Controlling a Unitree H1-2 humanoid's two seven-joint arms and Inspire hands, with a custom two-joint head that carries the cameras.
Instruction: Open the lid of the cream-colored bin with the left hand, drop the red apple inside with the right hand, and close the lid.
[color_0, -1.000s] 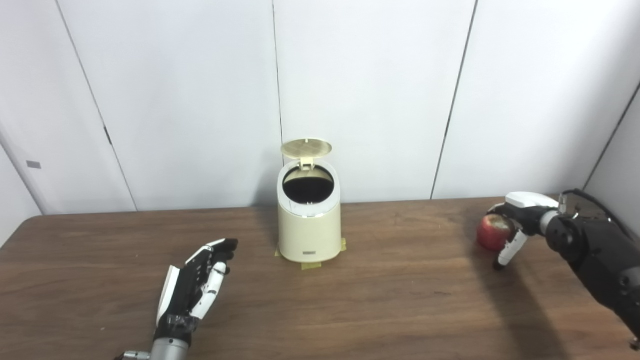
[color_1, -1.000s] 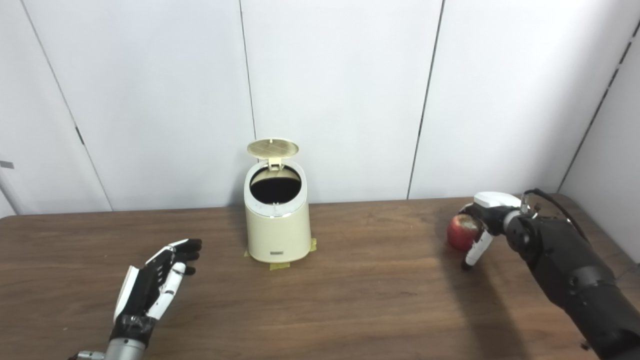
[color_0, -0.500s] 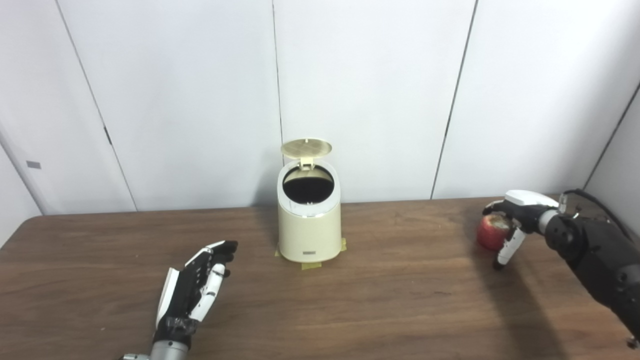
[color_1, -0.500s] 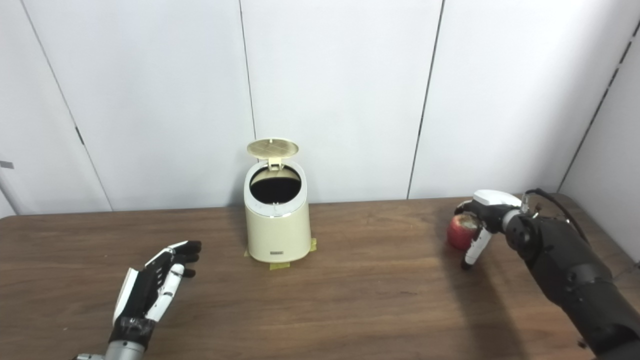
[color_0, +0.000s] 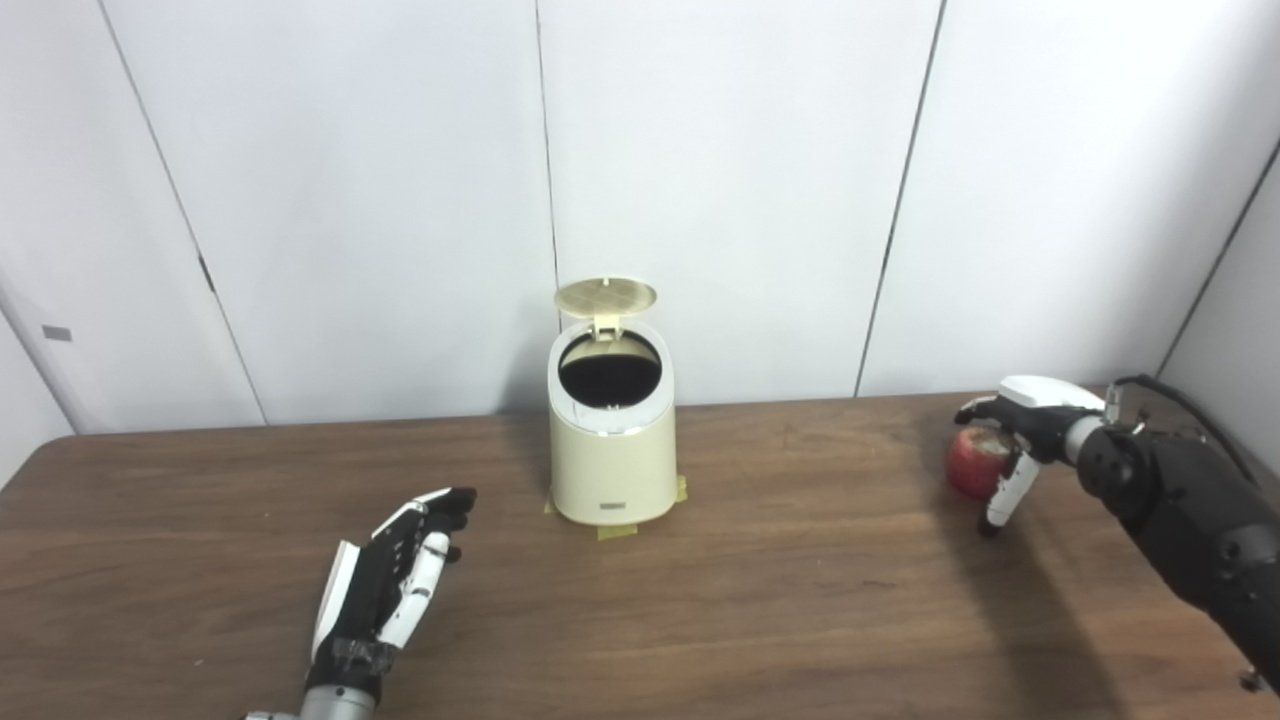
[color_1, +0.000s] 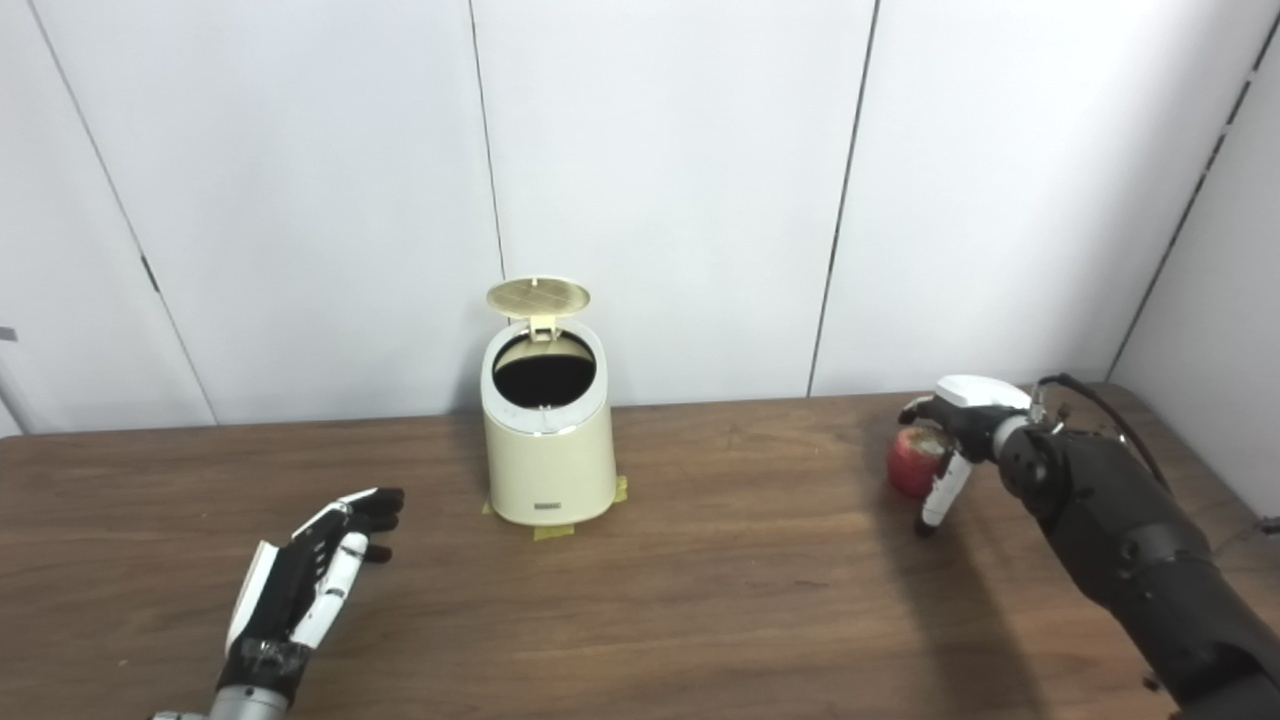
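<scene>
The right hand (color_0: 1018, 430) cups over the red apple (color_0: 975, 463), fingers spread, grip unclear.

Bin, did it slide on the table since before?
No. The bin sits on the same yellow tape as before. The whole picture shifted a little, so the camera moved, not the bin.

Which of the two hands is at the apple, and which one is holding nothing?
The right hand is at the red apple, its fingers curved over it. The left hand is open and apart from the bin, holding nothing.
</scene>
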